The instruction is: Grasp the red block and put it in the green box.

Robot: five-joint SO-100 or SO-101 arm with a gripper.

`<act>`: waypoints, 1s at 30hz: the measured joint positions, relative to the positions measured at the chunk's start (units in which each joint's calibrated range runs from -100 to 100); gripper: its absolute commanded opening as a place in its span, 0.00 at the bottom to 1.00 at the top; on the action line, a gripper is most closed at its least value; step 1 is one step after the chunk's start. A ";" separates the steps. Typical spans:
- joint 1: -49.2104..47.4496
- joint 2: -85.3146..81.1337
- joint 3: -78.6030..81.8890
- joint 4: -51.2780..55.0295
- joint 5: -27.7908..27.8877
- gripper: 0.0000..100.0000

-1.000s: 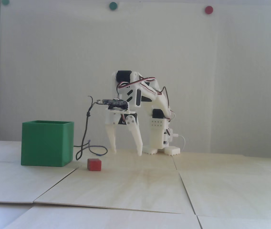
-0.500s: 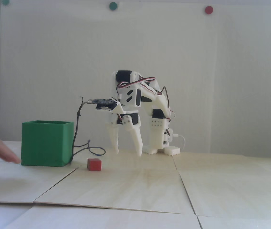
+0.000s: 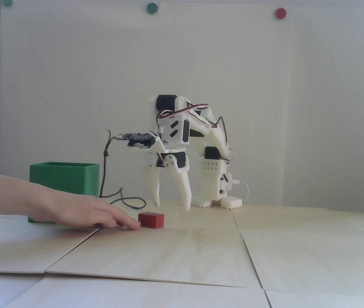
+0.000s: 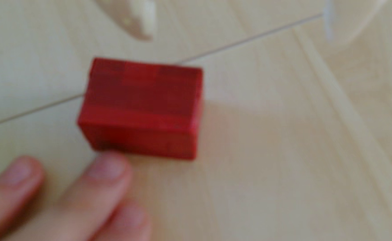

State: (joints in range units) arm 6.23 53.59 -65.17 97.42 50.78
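So our gripper (image 3: 171,205) hangs empty, fingers spread wide, tips just above the table (image 3: 201,253). In the fixed view the red block (image 3: 151,220) lies flat on the wood, slightly left of the left finger (image 3: 155,189) and nearer the camera. A person's hand (image 3: 82,213) touches its left end. The green box (image 3: 73,175) sits well left of both fingers.

Red block (image 3: 151,220); green box (image 3: 64,177); white arm (image 3: 198,134); pale wood table (image 3: 201,256); green, red wall dots.
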 measured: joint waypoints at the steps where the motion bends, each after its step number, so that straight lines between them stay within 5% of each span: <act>1: 0.00 0.00 0.00 0.00 -0.10 0.26; 19: -2.14 0.00 0.00 -2.16 -1.39 0.26; 30: -1.07 0.00 0.00 -2.16 -13.15 0.26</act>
State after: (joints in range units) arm 5.16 53.59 -65.17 95.26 37.63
